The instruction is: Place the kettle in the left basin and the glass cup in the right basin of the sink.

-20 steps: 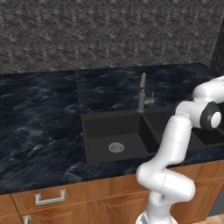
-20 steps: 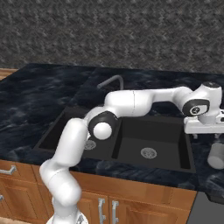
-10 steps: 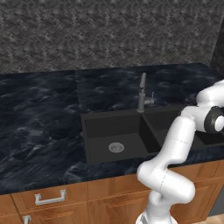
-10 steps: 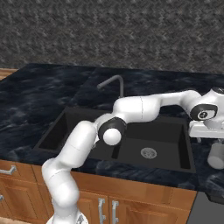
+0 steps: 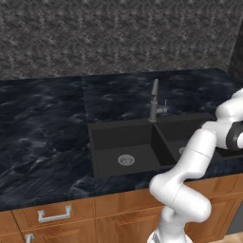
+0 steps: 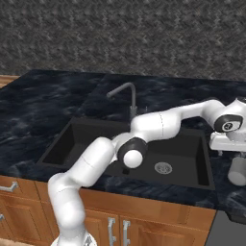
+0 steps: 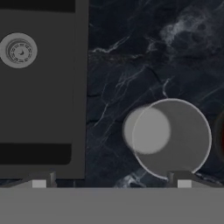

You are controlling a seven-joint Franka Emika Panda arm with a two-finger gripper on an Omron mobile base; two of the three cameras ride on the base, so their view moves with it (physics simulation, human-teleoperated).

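A: Gripper (image 7: pixel 111 183) check. Jaws at full spread, nothing between them.

B: Cup (image 7: pixel 171 138)?

A: On the counter (image 7: pixel 127 65), upright, seen from above. It sits beside one fingertip (image 7: pixel 183 183) and not centred between the jaws. In the right base view the cup (image 6: pixel 237 171) stands just below the gripper (image 6: pixel 229 154), apart from it. The right basin (image 7: pixel 39 96) lies off the other fingertip, with its drain (image 7: pixel 18 50) further on.

B: Risks?

A: Judgement only. Descending without re-centring, one finger would land on the rim and tip or skid the cup. It is close to the counter's front edge, so a shove could send it off. Glass walls are slick, so an off-centre pinch may slip. A red sliver (image 7: pixel 221 133) beyond the cup may be the kettle; cannot confirm.
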